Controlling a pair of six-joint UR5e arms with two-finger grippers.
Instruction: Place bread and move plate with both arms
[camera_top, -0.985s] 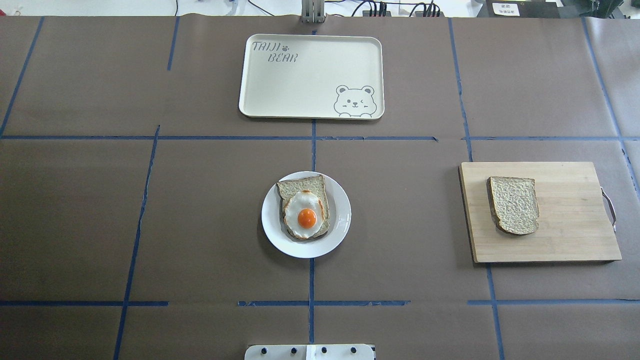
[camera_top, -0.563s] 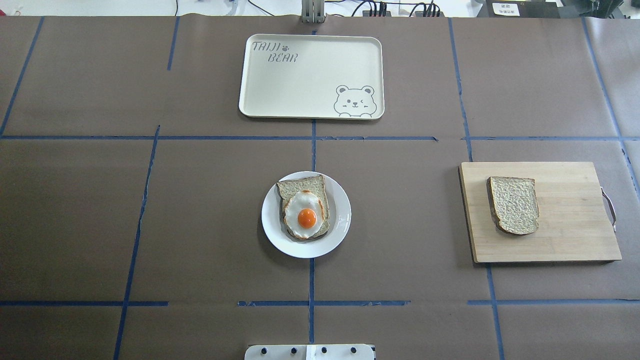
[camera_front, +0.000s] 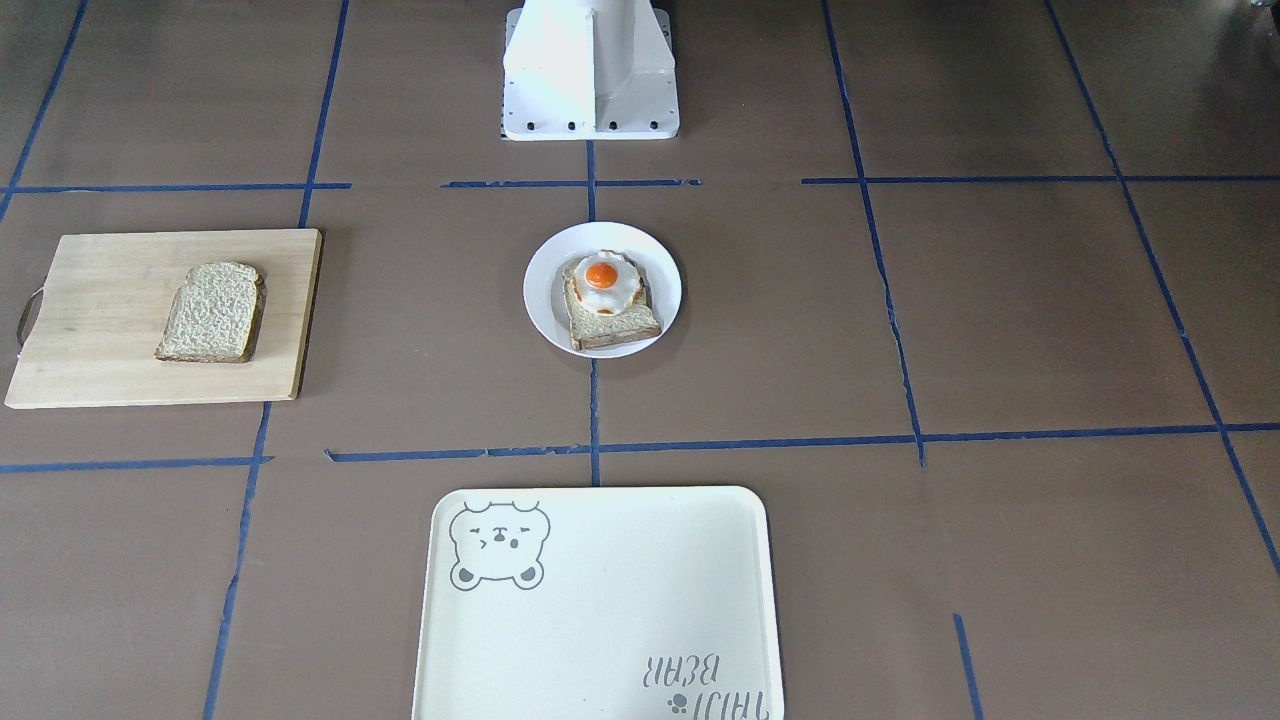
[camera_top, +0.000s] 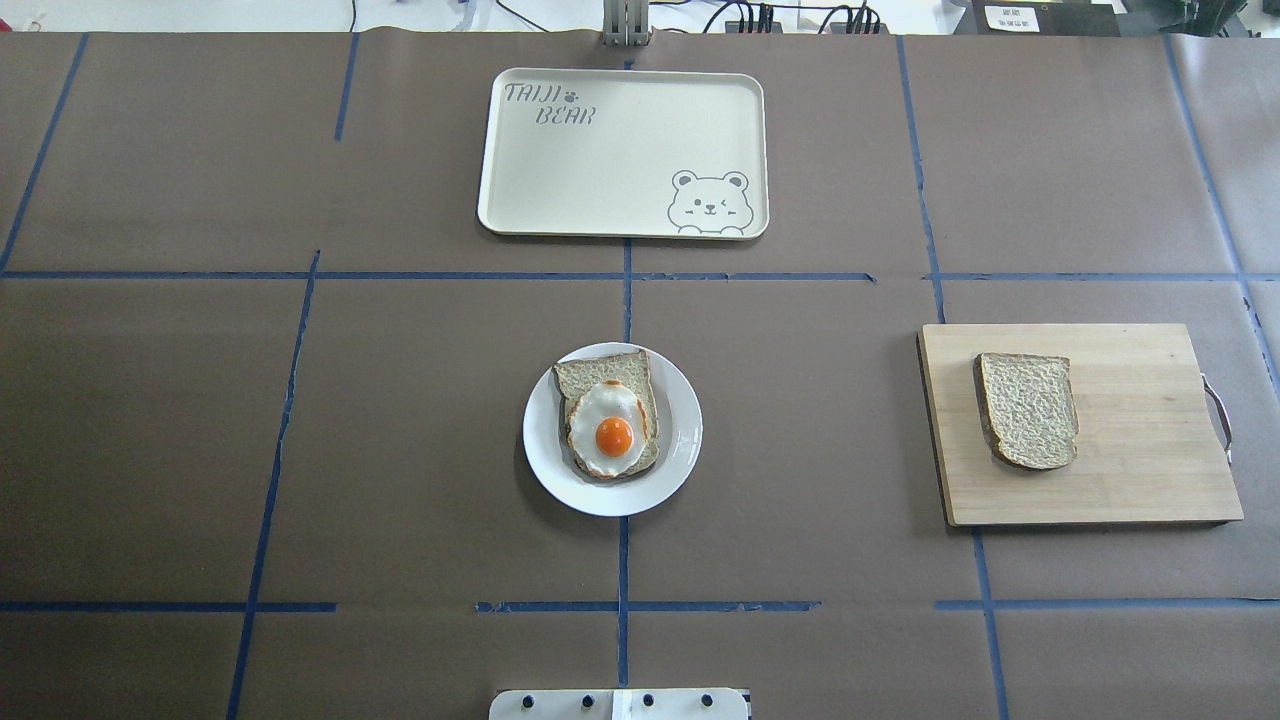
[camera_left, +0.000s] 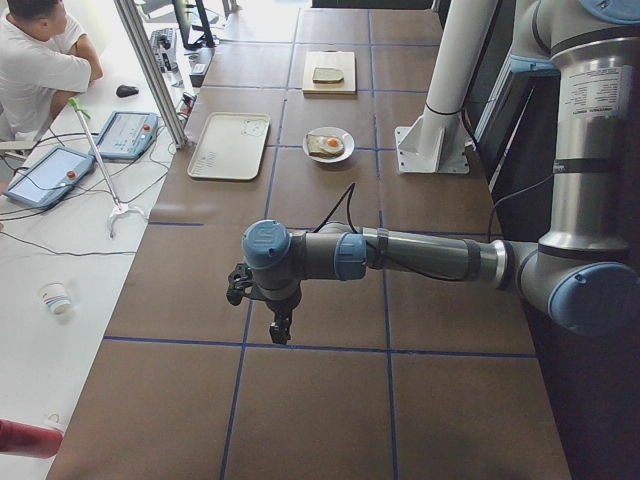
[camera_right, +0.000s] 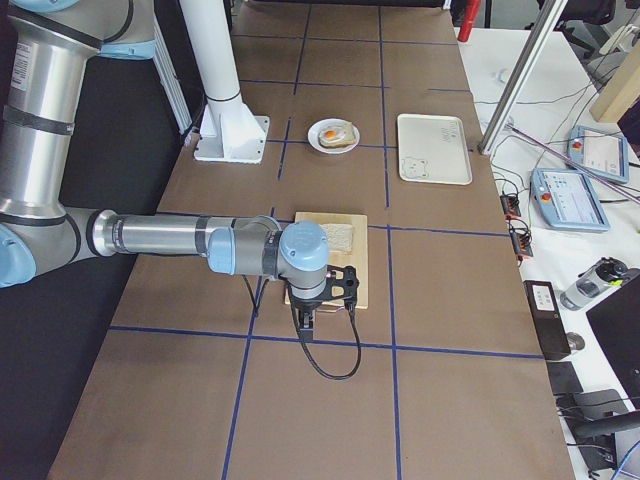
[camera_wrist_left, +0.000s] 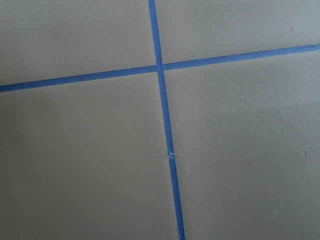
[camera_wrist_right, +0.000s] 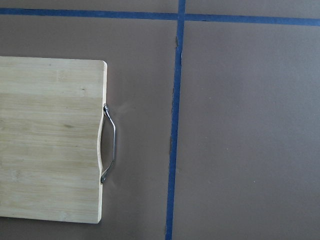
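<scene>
The plain bread slice lies flat on a wooden cutting board at the table's right; it also shows in the front-facing view. The white plate sits mid-table and carries a second slice topped with a fried egg. Neither gripper shows in the overhead or front-facing views. The left gripper hangs over bare table far to the left. The right gripper hangs just beyond the board's handle end. I cannot tell whether either is open or shut.
A cream rectangular tray with a bear drawing lies at the table's far side, in line with the plate. The board's metal handle faces the right gripper. The white robot base stands at the near edge. Blue tape lines cross the brown table cover.
</scene>
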